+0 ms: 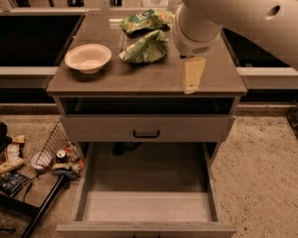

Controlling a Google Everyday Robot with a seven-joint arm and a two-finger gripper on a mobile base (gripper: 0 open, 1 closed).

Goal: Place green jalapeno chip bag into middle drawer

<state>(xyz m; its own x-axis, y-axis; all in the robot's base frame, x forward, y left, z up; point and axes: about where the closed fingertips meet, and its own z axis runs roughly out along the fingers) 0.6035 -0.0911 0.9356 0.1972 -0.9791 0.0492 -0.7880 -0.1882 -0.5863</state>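
The green jalapeno chip bag [146, 47] lies crumpled on the cabinet top, right of the bowl and near the middle. My gripper [192, 74] hangs from the big white arm over the right part of the top. It is just right of the bag and apart from it, holding nothing that I can see. The middle drawer [82, 192] is pulled out at the bottom of the cabinet, showing its pale plank floor with nothing on it.
A white bowl [88, 57] stands at the top's left. A second green bag [145, 20] with a white logo and yellow end lies behind. A closed drawer front with a black handle [146, 133] sits above. Wire basket and clutter [54, 155] are on the floor left.
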